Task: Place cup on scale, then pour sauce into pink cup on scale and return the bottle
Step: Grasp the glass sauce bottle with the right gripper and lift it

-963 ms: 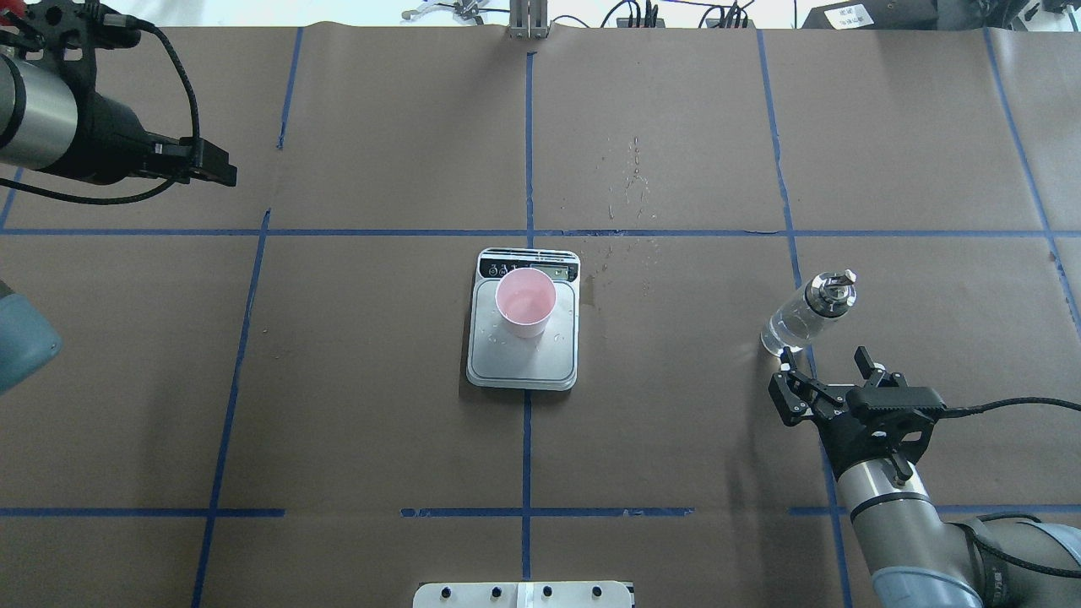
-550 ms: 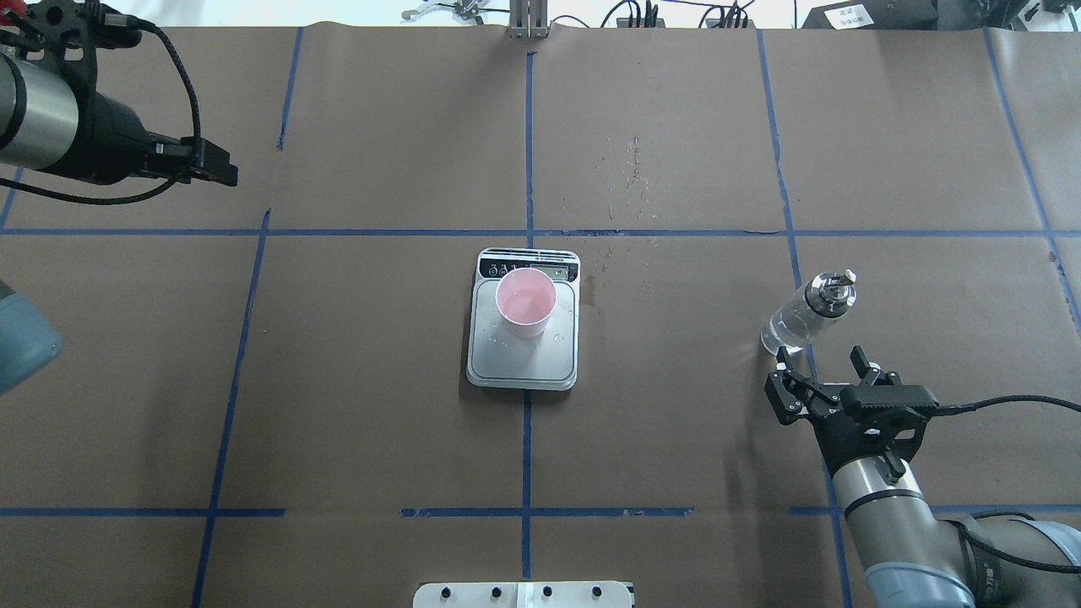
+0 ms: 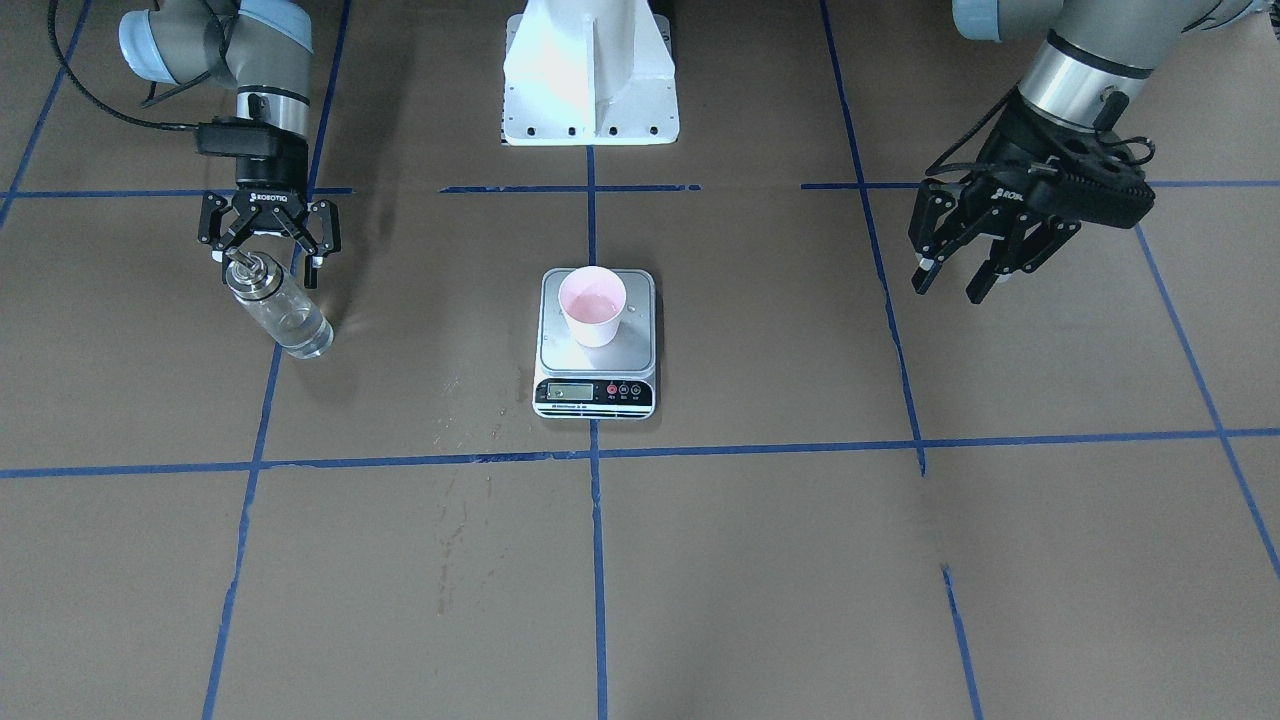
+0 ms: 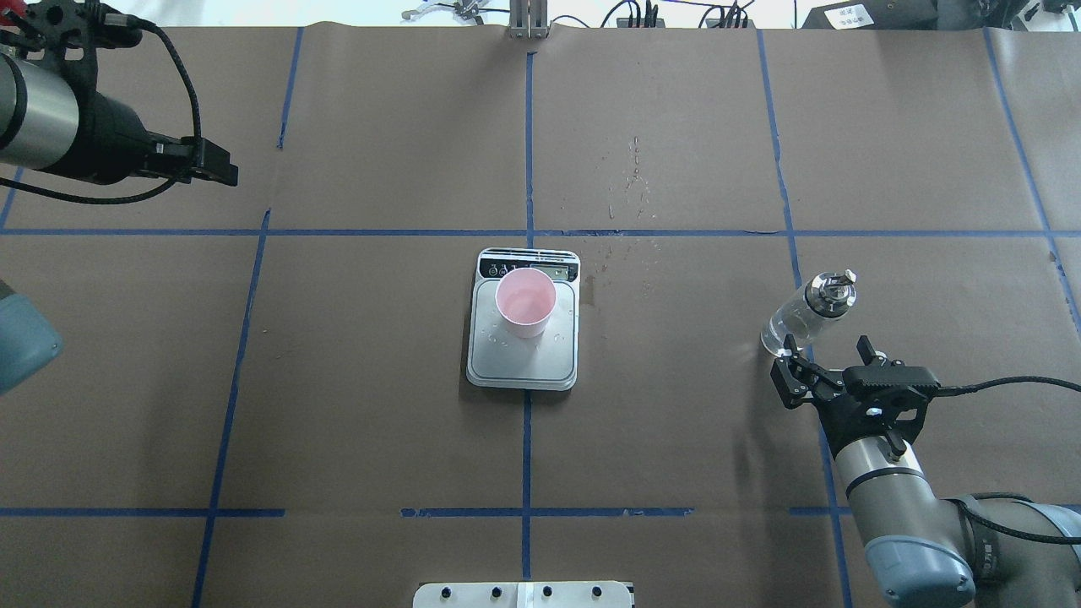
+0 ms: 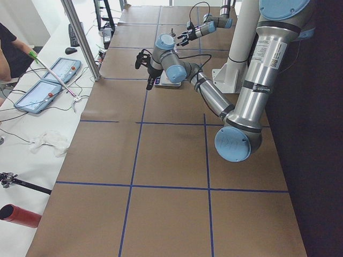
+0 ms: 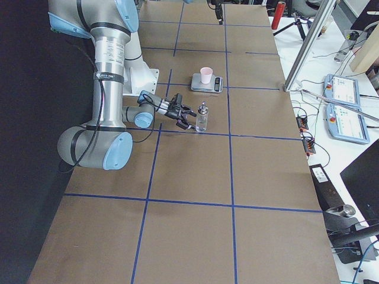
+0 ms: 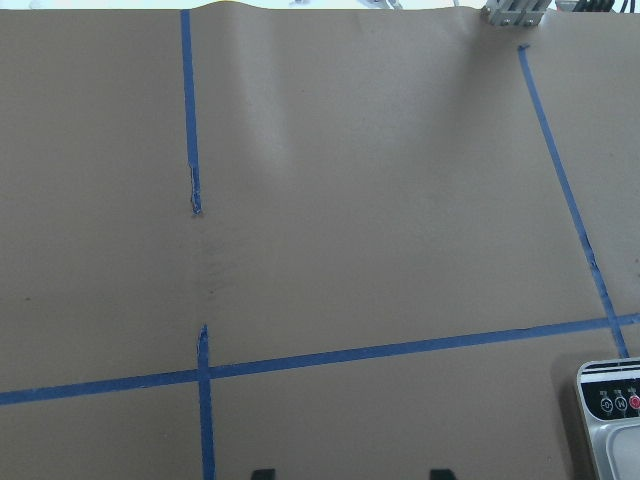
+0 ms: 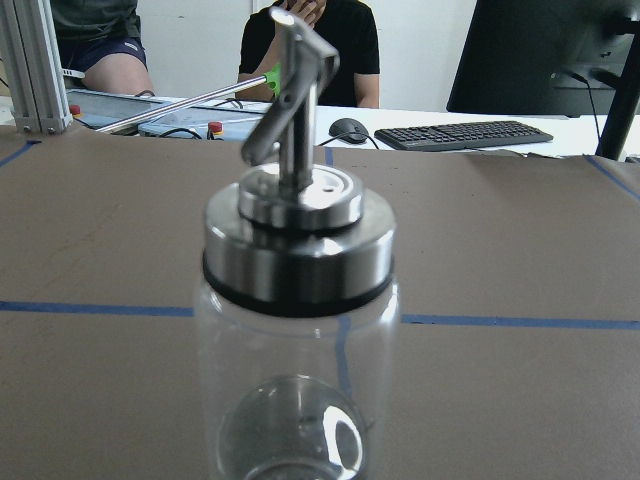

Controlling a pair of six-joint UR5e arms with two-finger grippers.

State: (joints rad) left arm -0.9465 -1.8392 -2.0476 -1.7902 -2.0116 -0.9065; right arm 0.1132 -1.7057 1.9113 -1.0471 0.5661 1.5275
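Brown kraft paper covers the bench (image 4: 363,127), marked into large squares by blue tape lines (image 4: 380,232). At the bench's middle sits the small rectangular white-bodied kitchen scale with a silver platform (image 4: 524,365), its black display strip turned toward the operators' edge. The pale pink tapered cup (image 4: 525,302) stands upright on the platform, toward the display end. Small droplets speckle the platform beside the cup, and a trail of wet specks (image 4: 632,181) dots the paper between the scale and the far edge.

The clear glass bottle with silver collar and thin metal spout (image 4: 802,317) stands upright near the bench's right end, with a little clear liquid at its bottom. The right gripper (image 4: 825,344) is just behind it on the robot's side, fingers spread and not clamped on the glass. The left gripper (image 3: 947,290) hangs above the paper toward the left end, fingers also apart and holding nothing.

Beyond the far edge are an aluminium post (image 4: 528,21), cables, a keyboard (image 8: 465,133), a dark monitor and seated people.
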